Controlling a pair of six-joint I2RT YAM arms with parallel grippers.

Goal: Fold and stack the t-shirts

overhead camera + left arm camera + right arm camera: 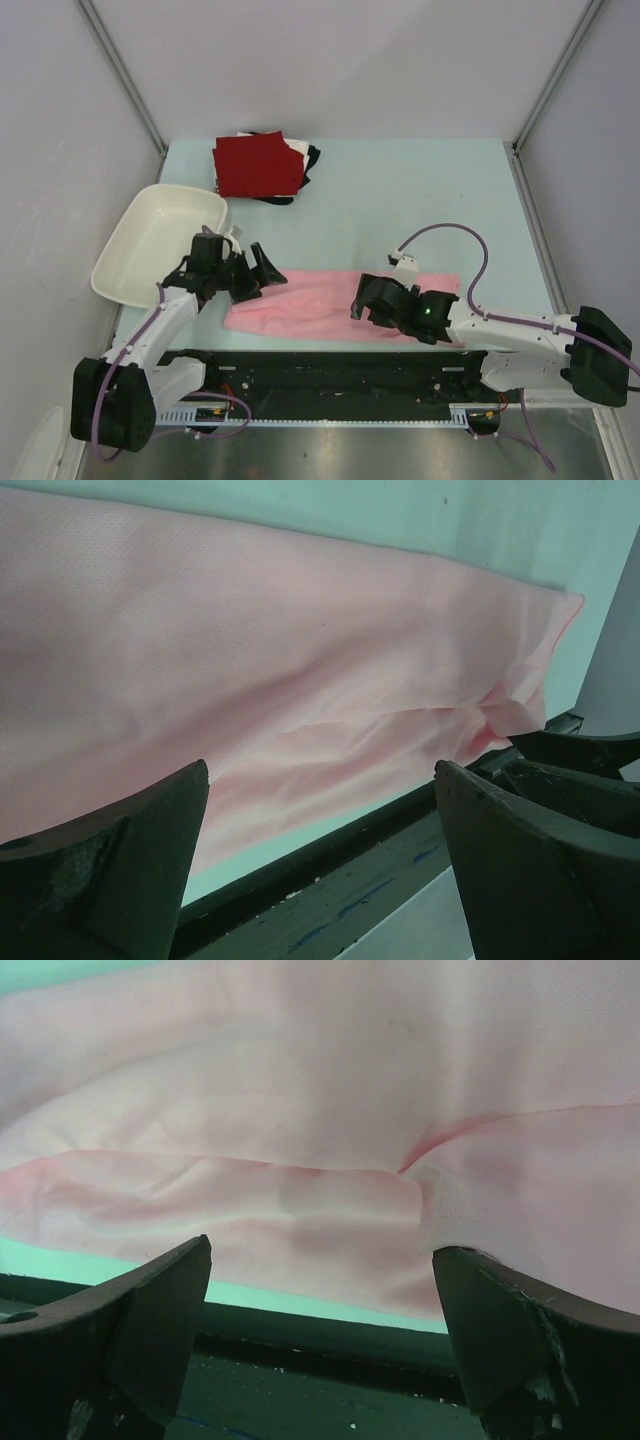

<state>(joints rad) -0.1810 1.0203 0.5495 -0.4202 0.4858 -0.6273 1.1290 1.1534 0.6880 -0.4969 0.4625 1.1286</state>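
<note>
A light pink t-shirt [320, 300] lies folded into a long strip across the near part of the table. It fills the left wrist view [280, 660] and the right wrist view [330, 1120]. My left gripper [252, 272] is open and empty over the strip's left end. My right gripper [368, 298] is open and empty over the strip right of its middle. A stack of folded shirts sits at the back left, a dark red one [256, 165] on top, with white [298, 147] and black [312, 157] edges showing under it.
A white plastic tub [160, 243] stands at the left edge of the table beside my left arm. The black base rail [330, 375] runs along the near edge, just below the pink strip. Grey walls close the table on three sides.
</note>
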